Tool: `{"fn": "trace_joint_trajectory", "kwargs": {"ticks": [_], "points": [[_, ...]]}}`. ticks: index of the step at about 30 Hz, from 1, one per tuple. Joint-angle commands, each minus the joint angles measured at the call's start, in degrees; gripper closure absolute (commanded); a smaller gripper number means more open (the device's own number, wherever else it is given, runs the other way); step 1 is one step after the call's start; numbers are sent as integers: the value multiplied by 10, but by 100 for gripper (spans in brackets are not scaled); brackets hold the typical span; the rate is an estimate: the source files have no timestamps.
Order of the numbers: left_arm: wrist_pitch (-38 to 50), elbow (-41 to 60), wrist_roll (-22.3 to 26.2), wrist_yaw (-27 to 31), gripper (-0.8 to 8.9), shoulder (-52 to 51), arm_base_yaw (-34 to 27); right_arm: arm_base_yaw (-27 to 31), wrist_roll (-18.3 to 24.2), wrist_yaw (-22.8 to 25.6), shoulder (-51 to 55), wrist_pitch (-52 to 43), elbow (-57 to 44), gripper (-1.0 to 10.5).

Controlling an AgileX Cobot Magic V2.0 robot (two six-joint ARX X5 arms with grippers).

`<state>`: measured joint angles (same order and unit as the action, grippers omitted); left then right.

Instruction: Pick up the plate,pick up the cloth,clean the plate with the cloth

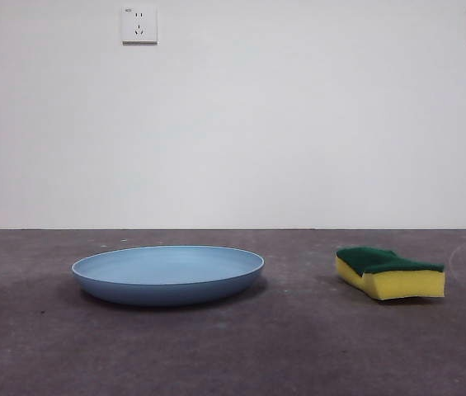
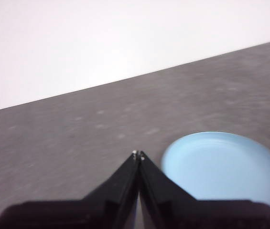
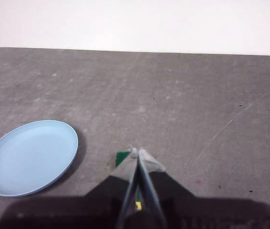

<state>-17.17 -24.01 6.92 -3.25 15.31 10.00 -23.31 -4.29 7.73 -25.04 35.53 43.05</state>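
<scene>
- Plate [image 1: 167,273]: light blue, round and shallow, lying flat on the grey worktop [image 1: 233,355]. Nothing is in it and nothing touches it.
- Cloth [image 1: 390,273]: in fact a yellow sponge block with a dark green scouring layer uppermost. It rests on the worktop well apart from the plate, untouched.
- Left gripper [image 2: 138,154]: jaws pressed together with tips meeting, holding nothing. It hangs above the worktop, with the plate near and to one side of its tips.
- Right gripper [image 3: 135,151]: jaws pressed together, empty. It hangs above the cloth, whose green edge shows just past the tips.
- Front view: no arm appears, so both grippers sit high and clear of the things.
- Progress, as judged: no step is done. Plate not lifted, cloth not lifted, no wiping begun.
- Remaining: each gripper must spread its jaws, descend and grasp its item, and then the cleaning follows.
</scene>
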Motion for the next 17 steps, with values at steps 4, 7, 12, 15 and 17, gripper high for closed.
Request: {"fn": "trace_joint_trajectory", "kwargs": {"ticks": [4,7,12,15,17], "points": [[84,127,6,-2,814,-89,-54,-1,-6,2,0,-3,-4,946],[90,165,2,-2,814,-122,-71,-1,-6,1,0,-3,-4,946],[80,202,-3,-2,814,-147,-83,-1,-6,2,0,-3,-4,946],[77,221,-12,-1,814,-152,-87,-1,-6,2,0,-3,-4,946],[75,232,-16,-2,814,-152,-90,-1,-6,2,0,-3,-4,946]]}}
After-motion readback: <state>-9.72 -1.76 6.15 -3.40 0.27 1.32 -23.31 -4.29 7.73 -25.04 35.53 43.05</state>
